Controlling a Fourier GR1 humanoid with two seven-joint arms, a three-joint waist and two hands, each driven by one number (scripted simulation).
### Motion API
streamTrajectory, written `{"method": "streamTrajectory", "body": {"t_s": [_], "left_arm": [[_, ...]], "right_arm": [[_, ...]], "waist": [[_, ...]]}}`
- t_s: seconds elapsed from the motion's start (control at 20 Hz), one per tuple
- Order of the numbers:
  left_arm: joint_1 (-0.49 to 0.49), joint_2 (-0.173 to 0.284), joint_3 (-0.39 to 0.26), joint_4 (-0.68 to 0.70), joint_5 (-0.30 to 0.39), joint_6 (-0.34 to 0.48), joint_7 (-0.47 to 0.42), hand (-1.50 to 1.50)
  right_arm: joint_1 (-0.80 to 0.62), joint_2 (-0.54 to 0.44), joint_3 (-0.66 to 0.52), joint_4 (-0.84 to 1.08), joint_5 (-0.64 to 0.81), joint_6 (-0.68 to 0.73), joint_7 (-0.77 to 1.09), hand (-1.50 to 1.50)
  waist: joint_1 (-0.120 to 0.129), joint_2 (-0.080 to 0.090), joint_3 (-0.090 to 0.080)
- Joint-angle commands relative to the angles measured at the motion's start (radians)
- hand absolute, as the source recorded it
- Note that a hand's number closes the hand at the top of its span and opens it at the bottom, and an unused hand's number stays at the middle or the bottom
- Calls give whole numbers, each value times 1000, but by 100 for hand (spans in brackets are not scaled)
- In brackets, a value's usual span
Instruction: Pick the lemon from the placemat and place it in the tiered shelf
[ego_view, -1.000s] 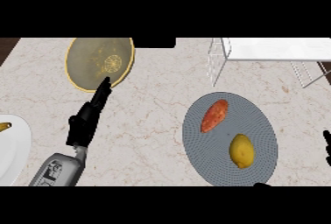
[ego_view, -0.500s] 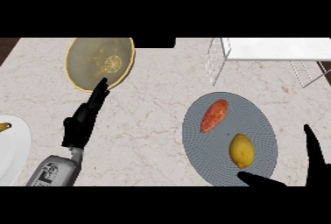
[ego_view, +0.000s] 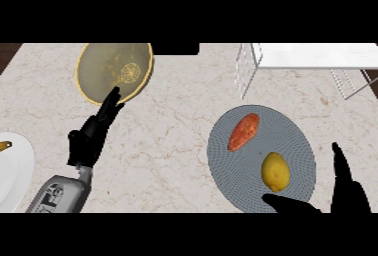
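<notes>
Marble-patterned counter (ego_view: 177, 150) in pale beige fills the head view, seen steeply from above. Toward the right side of the counter lies a round grey placemat (ego_view: 295, 135); on it rest the lemon (ego_view: 275, 171), in the half nearer the counter's near edge, and an orange-red elongated vegetable (ego_view: 244, 131), in the half toward the far edge, the two apart from each other. At the far right corner stands the white tiered shelf (ego_view: 310, 56), its wire legs reaching down to the counter just beyond the placemat. Near the far edge on the left lies a tan plate (ego_view: 116, 71) with a yellow rim and a faint central motif. At the left edge a white plate (ego_view: 18, 170) is partly visible, carrying a small yellow item (ego_view: 4, 146) that is too cut off to identify. The left hand (ego_view: 92, 135) is open, fingers straight and pointing toward the tan plate, its fingertips overlapping that plate's near rim; its grey forearm (ego_view: 59, 192) enters from the near edge. The right hand (ego_view: 341, 192) shows at the near right corner, spread wide, with the thumb over the placemat's near rim just beside the lemon and the fingers raised at the placemat's right side; it holds nothing.
</notes>
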Motion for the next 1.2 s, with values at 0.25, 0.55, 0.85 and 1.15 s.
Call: {"method": "streamTrajectory", "body": {"t_s": [0.25, 0.55, 0.85, 1.15], "left_arm": [[47, -58, -19, 23, -44, 7, -61, 0], [82, -36, -13, -78, -57, 2, 5, 0], [27, -43, 25, -76, -62, -18, 49, 0], [32, -66, 56, -81, -65, -57, 74, 0]], "right_arm": [[-41, 111, -28, 78, 66, 113, 124, -150], [-136, 195, -93, 155, 82, 169, 138, -150], [-50, 213, -130, 170, 57, 172, 33, -150], [-64, 274, -149, 293, 70, 134, -86, -150]], "waist": [[-1, 0, 1], [7, -2, 1], [0, -2, 1], [-1, -1, 1]]}}
